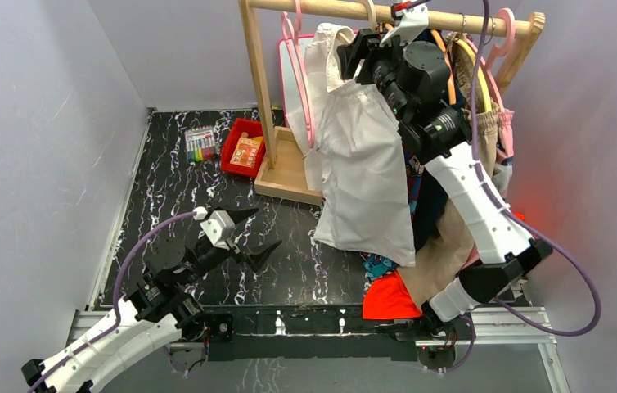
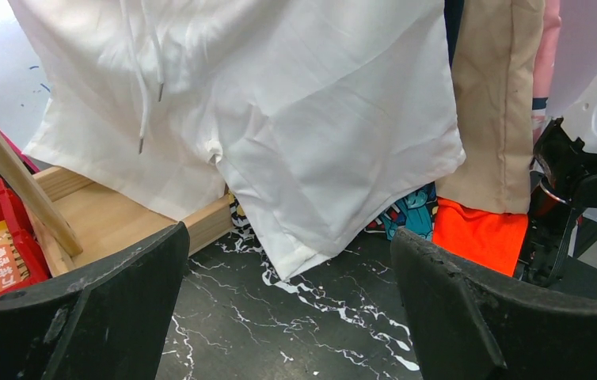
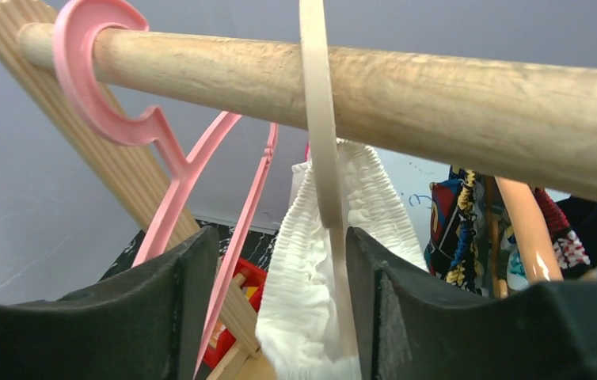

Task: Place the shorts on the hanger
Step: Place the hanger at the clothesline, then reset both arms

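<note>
The white shorts (image 1: pixel 362 164) hang from the cream hanger (image 3: pixel 319 119), whose hook is over the wooden rail (image 3: pixel 438 95). The gathered waistband (image 3: pixel 303 285) is draped at the hanger's neck. My right gripper (image 3: pixel 275 317) is up at the rail with its jaws apart around the hanger's neck and the waistband. The hanger lies against the right finger, and a gap shows on the left. In the top view the right gripper (image 1: pixel 354 53) sits at the top of the shorts. My left gripper (image 1: pixel 260 233) hovers well above the table, open and empty. It faces the shorts' hem (image 2: pixel 295 119).
A pink hanger (image 3: pixel 105 87) hangs on the rail left of the cream one. Tan shorts (image 2: pixel 493 103), a comic-print garment and an orange cloth (image 1: pixel 387 299) hang or lie at the right. A red box (image 1: pixel 244 147) and a marker case (image 1: pixel 200 145) sit by the rack's wooden base (image 1: pixel 289 172).
</note>
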`<state>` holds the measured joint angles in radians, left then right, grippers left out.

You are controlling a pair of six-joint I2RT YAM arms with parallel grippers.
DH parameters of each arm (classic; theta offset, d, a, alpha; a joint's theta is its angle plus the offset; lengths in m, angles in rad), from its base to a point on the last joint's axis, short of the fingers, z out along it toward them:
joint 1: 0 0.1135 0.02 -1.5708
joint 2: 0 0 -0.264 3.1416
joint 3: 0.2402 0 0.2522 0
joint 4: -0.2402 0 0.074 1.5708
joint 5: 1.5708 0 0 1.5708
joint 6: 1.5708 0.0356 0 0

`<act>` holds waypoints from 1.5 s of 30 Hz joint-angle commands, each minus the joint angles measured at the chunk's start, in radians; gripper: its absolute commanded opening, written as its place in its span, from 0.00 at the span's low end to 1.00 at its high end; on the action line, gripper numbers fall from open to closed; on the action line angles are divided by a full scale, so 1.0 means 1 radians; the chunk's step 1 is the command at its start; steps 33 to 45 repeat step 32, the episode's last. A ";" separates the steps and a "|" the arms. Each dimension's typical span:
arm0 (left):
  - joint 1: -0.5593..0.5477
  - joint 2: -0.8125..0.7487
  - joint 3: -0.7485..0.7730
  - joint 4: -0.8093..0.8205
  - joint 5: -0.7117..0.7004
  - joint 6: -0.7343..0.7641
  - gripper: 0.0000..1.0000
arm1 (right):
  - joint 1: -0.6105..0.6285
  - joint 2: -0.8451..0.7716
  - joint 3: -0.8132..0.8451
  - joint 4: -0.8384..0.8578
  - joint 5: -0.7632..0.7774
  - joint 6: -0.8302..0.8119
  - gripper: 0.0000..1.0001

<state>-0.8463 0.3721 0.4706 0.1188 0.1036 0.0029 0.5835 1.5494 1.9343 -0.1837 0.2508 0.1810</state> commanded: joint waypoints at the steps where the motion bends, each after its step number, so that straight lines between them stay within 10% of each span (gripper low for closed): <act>1: 0.002 0.001 0.006 0.026 -0.023 -0.012 0.98 | 0.000 -0.120 -0.025 0.029 -0.027 0.032 0.80; 6: 0.002 -0.008 0.014 0.011 -0.069 -0.028 0.98 | 0.000 -0.209 -0.030 -0.062 -0.054 0.049 0.98; 19: 0.001 0.107 0.146 -0.255 -0.538 -0.349 0.98 | 0.000 -0.683 -0.411 -0.190 -0.474 0.024 0.98; 30: 0.001 0.222 0.209 -0.423 -0.764 -0.503 0.98 | 0.000 -1.029 -0.713 -0.164 -0.238 0.043 0.98; 45: 0.001 0.260 0.247 -0.459 -0.772 -0.525 0.98 | 0.000 -1.051 -0.742 -0.158 -0.194 0.058 0.98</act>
